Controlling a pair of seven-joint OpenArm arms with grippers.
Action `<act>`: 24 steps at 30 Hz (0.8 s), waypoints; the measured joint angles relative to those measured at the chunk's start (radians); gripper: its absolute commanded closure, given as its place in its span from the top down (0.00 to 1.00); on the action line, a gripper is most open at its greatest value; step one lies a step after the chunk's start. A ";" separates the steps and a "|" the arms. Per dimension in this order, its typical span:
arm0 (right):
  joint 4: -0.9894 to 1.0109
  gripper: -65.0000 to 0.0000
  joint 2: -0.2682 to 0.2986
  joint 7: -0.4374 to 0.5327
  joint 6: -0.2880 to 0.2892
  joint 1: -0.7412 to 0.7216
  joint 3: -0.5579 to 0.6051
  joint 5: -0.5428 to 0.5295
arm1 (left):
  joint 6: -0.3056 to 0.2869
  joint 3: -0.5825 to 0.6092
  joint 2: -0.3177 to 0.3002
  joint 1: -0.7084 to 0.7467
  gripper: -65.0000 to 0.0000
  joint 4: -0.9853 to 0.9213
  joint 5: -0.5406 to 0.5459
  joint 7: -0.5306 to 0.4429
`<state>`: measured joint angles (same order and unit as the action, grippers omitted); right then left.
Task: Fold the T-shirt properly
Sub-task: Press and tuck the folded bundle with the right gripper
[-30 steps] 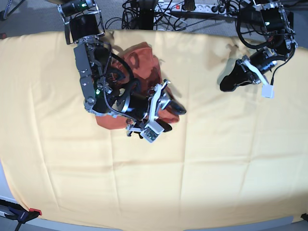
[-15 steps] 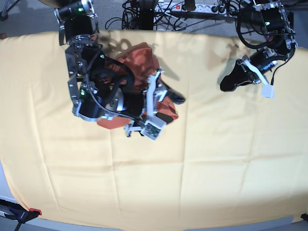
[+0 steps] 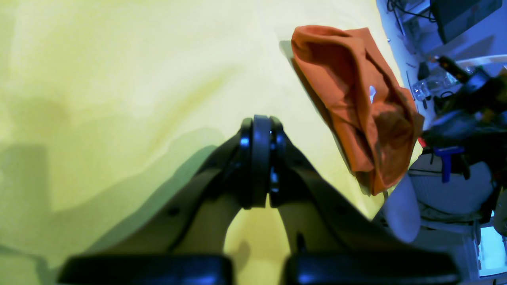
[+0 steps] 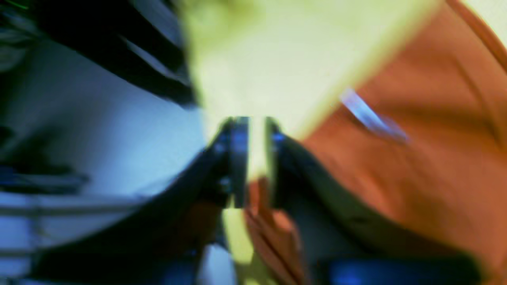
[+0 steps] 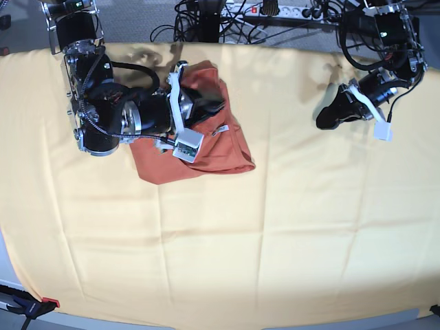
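The rust-orange T-shirt (image 5: 220,155) lies bunched on the yellow cloth (image 5: 289,240) at the back left, its white tag (image 5: 220,129) showing. My right gripper (image 5: 208,108) is moving above the shirt's upper part. In the blurred right wrist view its jaws (image 4: 253,130) are nearly together with nothing held between them. My left gripper (image 5: 323,121) hovers shut and empty at the back right, well away from the shirt. In the left wrist view the shut left gripper (image 3: 259,122) points over bare cloth (image 3: 119,79), with the T-shirt (image 3: 356,99) beyond to the right.
Cables and a power strip (image 5: 275,10) run behind the cloth's far edge. A red-tipped clamp (image 5: 47,302) holds the cloth at the front left corner. Wide open cloth stretches across the front and middle.
My right arm has swung back and to the left, from the shirt's front right edge to above its upper part, and its jaws have closed in. The left arm has stayed put.
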<state>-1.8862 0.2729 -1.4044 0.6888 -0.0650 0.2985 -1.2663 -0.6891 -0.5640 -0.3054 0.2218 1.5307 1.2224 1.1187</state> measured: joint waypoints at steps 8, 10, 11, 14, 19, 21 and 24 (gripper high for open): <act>0.000 0.55 0.006 -0.010 0.000 0.097 0.001 0.109 | 0.000 0.000 0.000 0.000 0.00 0.000 0.000 -0.003; 0.000 0.55 0.004 -0.006 0.001 0.109 0.002 0.204 | 0.000 0.000 -0.002 0.000 0.00 0.000 0.000 -0.003; 0.000 0.55 0.010 0.024 0.001 0.116 0.002 0.261 | 0.000 0.000 -0.002 0.000 0.00 0.000 0.000 -0.003; 0.000 0.55 0.037 0.130 -0.003 0.130 0.002 0.403 | 0.000 0.000 -0.002 0.000 0.00 0.000 0.002 -0.003; 0.000 0.55 0.053 0.239 -0.003 0.152 0.002 0.525 | 0.000 0.000 -0.002 0.000 0.00 0.000 0.005 -0.004; 0.000 0.44 0.051 0.238 -0.003 0.153 0.002 0.527 | 0.000 0.000 -0.002 0.000 0.00 0.000 0.011 -0.003; 0.000 0.12 0.053 0.236 0.000 0.153 0.002 0.537 | 0.000 0.000 -0.001 0.000 0.00 0.000 0.024 -0.005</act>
<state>-1.8858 0.3264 -1.1683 0.6891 0.0883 0.3004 -0.7292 -0.6891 -0.5640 -0.3065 0.2214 1.5307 1.2469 1.1141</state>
